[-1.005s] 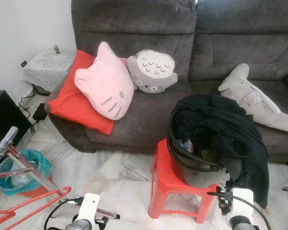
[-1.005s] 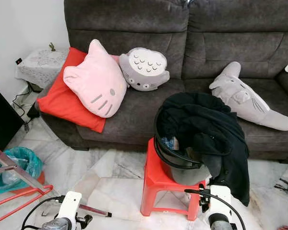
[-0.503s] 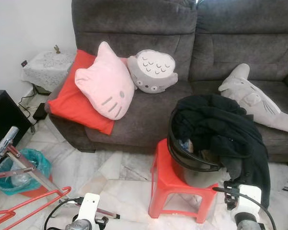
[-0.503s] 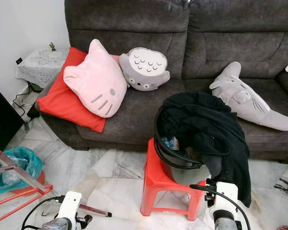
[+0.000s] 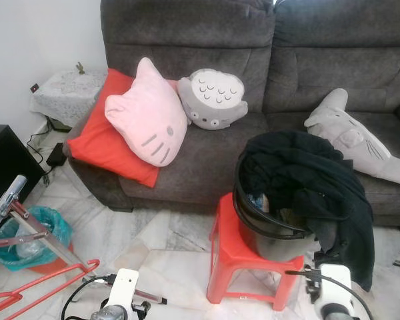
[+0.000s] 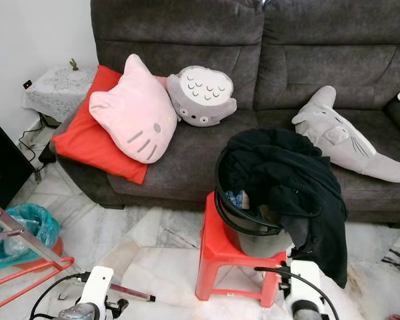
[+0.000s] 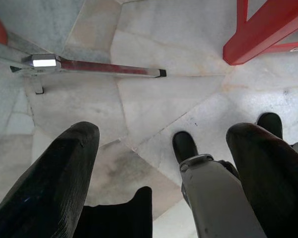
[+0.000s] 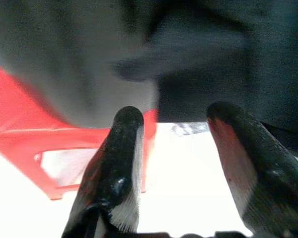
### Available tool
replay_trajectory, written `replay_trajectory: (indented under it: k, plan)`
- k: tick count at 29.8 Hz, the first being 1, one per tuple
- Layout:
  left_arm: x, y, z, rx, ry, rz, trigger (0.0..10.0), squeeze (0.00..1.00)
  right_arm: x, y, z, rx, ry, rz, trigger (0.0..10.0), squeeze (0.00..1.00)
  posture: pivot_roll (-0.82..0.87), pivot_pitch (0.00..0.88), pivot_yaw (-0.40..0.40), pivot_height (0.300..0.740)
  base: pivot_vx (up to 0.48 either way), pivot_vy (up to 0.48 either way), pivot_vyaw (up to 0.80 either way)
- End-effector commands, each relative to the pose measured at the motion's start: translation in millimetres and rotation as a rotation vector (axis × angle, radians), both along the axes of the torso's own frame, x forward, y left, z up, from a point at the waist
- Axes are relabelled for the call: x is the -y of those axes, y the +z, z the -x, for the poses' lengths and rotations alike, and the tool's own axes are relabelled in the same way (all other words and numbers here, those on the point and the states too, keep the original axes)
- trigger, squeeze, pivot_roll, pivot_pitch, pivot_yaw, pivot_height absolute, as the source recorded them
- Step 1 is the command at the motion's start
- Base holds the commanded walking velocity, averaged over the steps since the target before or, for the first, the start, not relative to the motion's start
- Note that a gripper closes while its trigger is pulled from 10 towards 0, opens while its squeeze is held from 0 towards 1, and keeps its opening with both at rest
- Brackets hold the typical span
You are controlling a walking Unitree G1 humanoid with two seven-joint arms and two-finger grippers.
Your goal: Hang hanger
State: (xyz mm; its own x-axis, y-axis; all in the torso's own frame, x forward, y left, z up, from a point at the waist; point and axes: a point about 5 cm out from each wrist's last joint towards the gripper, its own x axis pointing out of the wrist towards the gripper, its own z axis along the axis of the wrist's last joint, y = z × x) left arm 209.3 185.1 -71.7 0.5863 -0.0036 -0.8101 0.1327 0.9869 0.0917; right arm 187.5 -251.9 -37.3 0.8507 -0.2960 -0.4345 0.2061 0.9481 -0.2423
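A black garment (image 5: 307, 175) is heaped over a dark round basket (image 5: 263, 227) on a red plastic stool (image 5: 243, 263) in front of the sofa. My right gripper (image 8: 174, 116) is low beside the stool; its wrist (image 5: 333, 293) sits just under the garment's hanging edge. Its fingers (image 8: 121, 153) are open with nothing between them, facing the stool, the basket's grey wall and the dark cloth. My left gripper (image 7: 161, 134) hangs open over the marble floor. A red and silver rack frame (image 5: 33, 280) stands at my lower left.
A grey sofa (image 5: 207, 160) holds a red cushion (image 5: 103, 143), a pink cat pillow (image 5: 147, 117), a grey round plush (image 5: 213, 100) and a shark plush (image 5: 353, 137). A teal-lined bin (image 5: 30, 237), a black cabinet (image 5: 0, 160) and a lace-covered side table (image 5: 67, 90) stand to the left.
My right wrist shifted slightly right, then back left and a little lower beside the stool. The left arm, garment and basket have stayed put.
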Motion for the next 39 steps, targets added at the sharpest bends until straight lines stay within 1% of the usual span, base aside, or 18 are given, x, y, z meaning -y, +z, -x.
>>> replay_trajectory:
  k: [1, 3, 8, 9, 13, 18, 23, 26, 27, 28, 29, 34, 39]
  plan:
    - [-2.3, -1.8, 3.4, -0.017, 0.003, -0.012, 10.0, 0.0, 0.8, 2.1, -2.0, 0.017, -0.013, -0.004, 10.0, 0.0, -0.03, 0.0, 0.03, 0.74, 0.0, 0.0, 0.0]
    - [-2.3, -1.8, 3.5, -0.017, 0.004, -0.012, 10.0, 0.0, -0.8, 5.3, -4.5, 0.053, -0.005, -0.023, 10.0, 0.0, -0.03, 0.0, 0.03, 0.74, 0.0, 0.0, 0.0]
    - [-2.2, -1.8, 3.4, -0.017, 0.003, -0.012, 10.0, 0.0, -9.7, 6.9, -8.6, 0.075, 0.054, -0.057, 10.0, 0.0, -0.03, 0.0, 0.031, 0.74, 0.0, 0.0, 0.0]
    - [-2.1, -1.8, 3.4, -0.017, 0.004, -0.012, 10.0, 0.0, -13.8, 7.6, -9.8, 0.087, 0.074, -0.075, 10.0, 1.0, -0.03, 0.0, 0.03, 0.74, 0.0, 0.0, 0.0]
    - [-2.1, -1.8, 3.4, -0.017, 0.004, -0.011, 10.0, 0.0, -17.3, 7.4, -10.7, 0.089, 0.09, -0.083, 10.0, 1.0, -0.03, 0.0, 0.029, 0.74, 0.0, 0.0, 0.0]
    - [-2.0, -1.8, 3.4, -0.017, 0.005, -0.009, 10.0, 0.0, -25.6, 7.7, -10.4, 0.108, 0.144, -0.126, 10.0, 1.0, -0.03, 0.0, 0.03, 0.74, 0.0, 0.0, 0.0]
    - [-2.1, -1.8, 3.3, -0.016, 0.005, -0.01, 10.0, 0.0, -24.7, 9.4, -9.8, 0.125, 0.136, -0.12, 10.0, 1.0, -0.03, 0.0, 0.03, 0.74, 0.0, 0.0, 0.0]
    - [-2.1, -1.7, 3.3, -0.016, 0.005, -0.01, 10.0, 0.0, -19.7, 10.7, -9.8, 0.133, 0.108, -0.098, 10.0, 1.0, -0.03, 0.0, 0.03, 0.74, 0.0, 0.0, 0.0]
    - [-2.1, -1.7, 3.2, -0.016, 0.004, -0.011, 10.0, 0.0, -18.2, 11.2, -10.1, 0.135, 0.098, -0.092, 10.0, 0.95, -0.03, 0.0, 0.031, 0.74, 0.0, 0.0, 0.0]
    - [-2.1, -1.7, 3.2, -0.016, 0.004, -0.01, 10.0, 0.0, -16.1, 11.8, -10.5, 0.138, 0.085, -0.085, 10.0, 0.75, -0.03, 0.0, 0.031, 0.74, 0.0, 0.0, 0.0]
    - [-2.1, -1.7, 3.2, -0.016, 0.004, -0.01, 10.0, 0.0, -14.7, 12.3, -10.7, 0.139, 0.076, -0.079, 10.0, 0.0, -0.03, 0.0, 0.031, 0.74, 0.0, 0.0, 0.0]
    - [-2.3, -1.7, 3.3, -0.016, 0.005, -0.01, 10.0, 0.0, -4.1, 16.2, -11.0, 0.158, 0.017, -0.028, 10.0, 0.0, -0.03, 0.0, 0.031, 0.74, 0.0, 0.0, 0.0]
    - [-2.3, -1.7, 3.3, -0.016, 0.004, -0.011, 10.0, 0.0, 0.1, 18.0, -10.7, 0.168, -0.013, -0.005, 10.0, 0.0, -0.03, 0.0, 0.03, 0.74, 0.0, 0.0, 0.0]
